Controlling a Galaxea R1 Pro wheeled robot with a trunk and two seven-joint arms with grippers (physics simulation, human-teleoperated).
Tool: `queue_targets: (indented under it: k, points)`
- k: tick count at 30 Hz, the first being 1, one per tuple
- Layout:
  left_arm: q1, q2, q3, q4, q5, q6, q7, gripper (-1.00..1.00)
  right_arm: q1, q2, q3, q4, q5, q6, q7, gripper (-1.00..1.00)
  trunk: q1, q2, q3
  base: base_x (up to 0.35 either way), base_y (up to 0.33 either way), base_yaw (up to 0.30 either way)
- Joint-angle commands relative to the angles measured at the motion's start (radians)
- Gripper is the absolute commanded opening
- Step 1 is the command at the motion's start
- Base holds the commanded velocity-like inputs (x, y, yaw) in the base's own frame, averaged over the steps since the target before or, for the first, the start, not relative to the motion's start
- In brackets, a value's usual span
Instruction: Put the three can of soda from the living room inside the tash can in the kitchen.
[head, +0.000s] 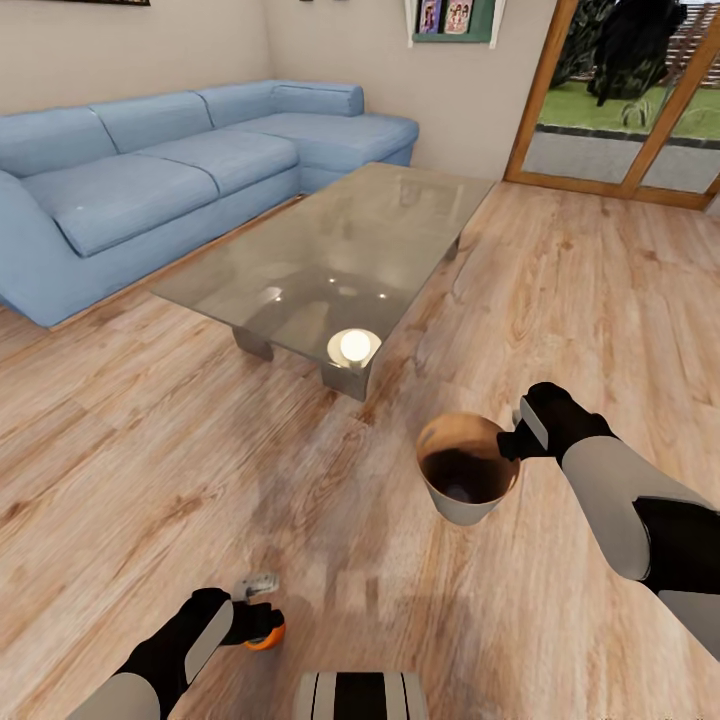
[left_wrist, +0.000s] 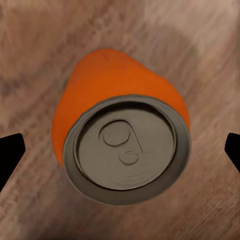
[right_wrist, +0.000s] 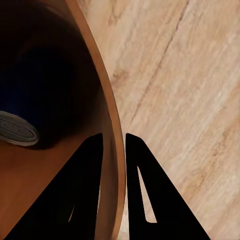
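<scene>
Floor (head: 120, 470): light wood planks, running across the whole room

Sofa (head: 150, 170): long, blue, corner-shaped, against the far wall at the left

Coffee table (head: 340, 250): glass top on grey legs, just in front of the sofa; round white lamp reflection near its closest edge

Glass door (head: 620, 100): wood-framed, far right, with lawn and dark shrubs behind it

Bin (head: 466, 482): round, copper-brown, dark inside, held off the floor at the right, in front of the table's near corner, mouth tilted toward the camera. In the right wrist view, rim and wall (right_wrist: 107, 115) run between the two fingers; grey round top of a can (right_wrist: 17, 127) lying inside at the bottom

Right gripper (head: 512, 443): black, pinched on the bin's rim, one finger inside the wall and one outside

Left gripper (head: 262, 622): black, low at the near left, down at the floor around the loose can; fingertips (left_wrist: 10, 155) spread wide, one on each side of the can and apart from it

Loose can (left_wrist: 122, 142): orange sides, grey top with pull tab, on the wood floor between the left fingers, seen from above at a slight tilt; whether upright or leaning cannot be told
</scene>
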Motion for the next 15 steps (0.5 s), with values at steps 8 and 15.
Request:
queue_targets:
  k: [8, 15]
  points:
    - [0.0, 0.0, 0.0, -0.001, 0.0, -0.002, 0.0, 1.0, 0.0, 0.0, -0.002, 0.0, -0.009, 0.0, 0.003, -1.0, 0.002, -0.001, -0.019, 0.0, 0.0, 0.0]
    - [0.0, 0.0, 0.0, -0.001, 0.0, -0.003, 0.0, 1.0, 0.0, 0.0, -0.002, 0.0, -0.009, 0.0, 0.003, -1.0, 0.002, -0.001, -0.019, 0.0, 0.0, 0.0]
